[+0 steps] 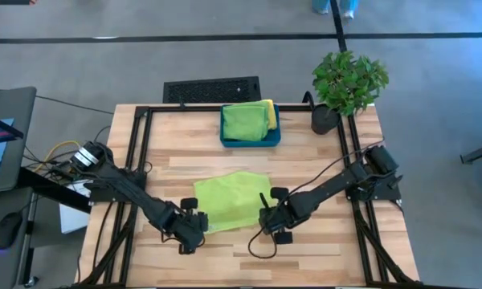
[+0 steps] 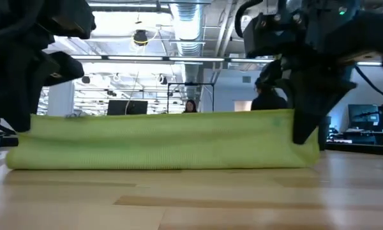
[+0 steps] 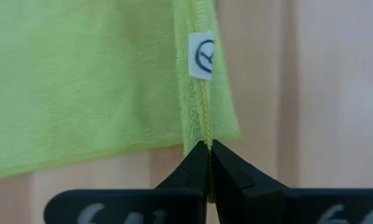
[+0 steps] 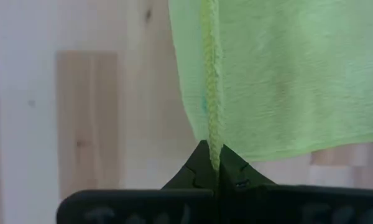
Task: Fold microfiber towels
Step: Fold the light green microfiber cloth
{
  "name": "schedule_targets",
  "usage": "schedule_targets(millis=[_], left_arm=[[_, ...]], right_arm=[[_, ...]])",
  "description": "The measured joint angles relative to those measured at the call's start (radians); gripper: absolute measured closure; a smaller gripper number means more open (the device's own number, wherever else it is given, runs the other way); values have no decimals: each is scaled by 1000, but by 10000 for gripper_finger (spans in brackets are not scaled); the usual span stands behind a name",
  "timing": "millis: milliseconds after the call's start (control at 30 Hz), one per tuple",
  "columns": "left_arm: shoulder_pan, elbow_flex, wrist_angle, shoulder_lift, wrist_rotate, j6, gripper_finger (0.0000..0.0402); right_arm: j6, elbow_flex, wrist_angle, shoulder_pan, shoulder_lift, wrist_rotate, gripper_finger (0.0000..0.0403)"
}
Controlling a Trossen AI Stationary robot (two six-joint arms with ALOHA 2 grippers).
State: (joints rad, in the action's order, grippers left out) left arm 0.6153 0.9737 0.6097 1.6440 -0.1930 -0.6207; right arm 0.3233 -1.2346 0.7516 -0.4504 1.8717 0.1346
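Left gripper (image 3: 207, 149) fingers pinched tight on the near edge hem of the lime green towel (image 1: 229, 199), by the white label tag (image 3: 201, 55); right gripper (image 4: 211, 151) fingers likewise clamped on the same towel's near edge at the other corner. In the high view both grippers sit low at the front of the counter (image 1: 321, 164), left gripper (image 1: 194, 227) at the towel's near-left corner, right gripper (image 1: 271, 221) at its near-right. The low view shows that edge raised a little between the two, cloth hanging as a band. Towel lies mid-counter, spread out, not yet folded by the look of it. Behind it the teal bin (image 1: 274, 128) holds a green towel (image 1: 243, 122) and a yellow towel (image 1: 268, 111), apparently finished. Potted plant (image 1: 347, 84) at back right. Judgement: first fold of this towel just starting; folding and binning left.
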Motion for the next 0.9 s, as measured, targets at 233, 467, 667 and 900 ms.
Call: schedule_targets(millis=[233, 467, 667, 900], left_arm=[[-27, 0, 89, -31, -178, -82, 401], [-85, -1, 198, -21, -273, -134, 401], [-142, -1, 215, -21, -333, -136, 401], [-216, -1, 232, -21, -337, -123, 401]], right_arm=[[-5, 0, 17, 62, -3, 89, 396], [-14, 0, 25, 143, 0, 233, 396], [-68, 13, -2, 213, 0, 254, 396], [-123, 24, -18, 281, 0, 262, 396]])
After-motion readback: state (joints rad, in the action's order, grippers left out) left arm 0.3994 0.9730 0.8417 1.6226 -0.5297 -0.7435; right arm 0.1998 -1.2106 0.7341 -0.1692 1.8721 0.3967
